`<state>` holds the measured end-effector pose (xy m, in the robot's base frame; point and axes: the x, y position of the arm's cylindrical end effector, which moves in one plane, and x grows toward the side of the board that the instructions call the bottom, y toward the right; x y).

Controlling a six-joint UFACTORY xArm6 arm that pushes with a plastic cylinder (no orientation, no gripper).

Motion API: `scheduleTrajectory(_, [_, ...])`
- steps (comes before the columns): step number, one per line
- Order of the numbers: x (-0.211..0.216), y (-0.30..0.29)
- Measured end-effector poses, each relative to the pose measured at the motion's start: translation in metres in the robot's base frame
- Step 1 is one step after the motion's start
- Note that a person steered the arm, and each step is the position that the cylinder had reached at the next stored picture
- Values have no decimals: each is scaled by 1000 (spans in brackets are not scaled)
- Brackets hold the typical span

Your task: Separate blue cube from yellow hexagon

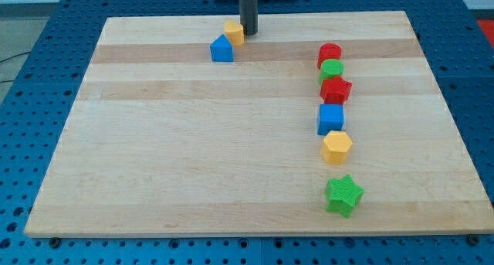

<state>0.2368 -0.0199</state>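
Blue cube (330,118) touching yellow hexagon (336,147) below; tool, my tip (248,33), a jawless rod far off.

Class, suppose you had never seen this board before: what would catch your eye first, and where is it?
First, the column of six blocks on the view's right: red cylinder, green one, red star, blue cube, yellow hexagon, and green star set apart below. Then my tip at the view's top, beside a small yellow block and a blue block.
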Motion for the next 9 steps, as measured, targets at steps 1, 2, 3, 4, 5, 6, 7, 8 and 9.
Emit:
scheduleTrajectory(1, [0, -30])
scheduleTrajectory(2, [-1, 39])
scheduleTrajectory(3, [18, 180])
scheduleTrajectory(4, [104, 260])
scheduleTrajectory(5, [172, 223])
scheduleTrajectory(6, [222, 192])
scheduleTrajectory(7, [222, 111])
scheduleTrajectory(8, [224, 49])
scheduleTrajectory(9, [256, 41])
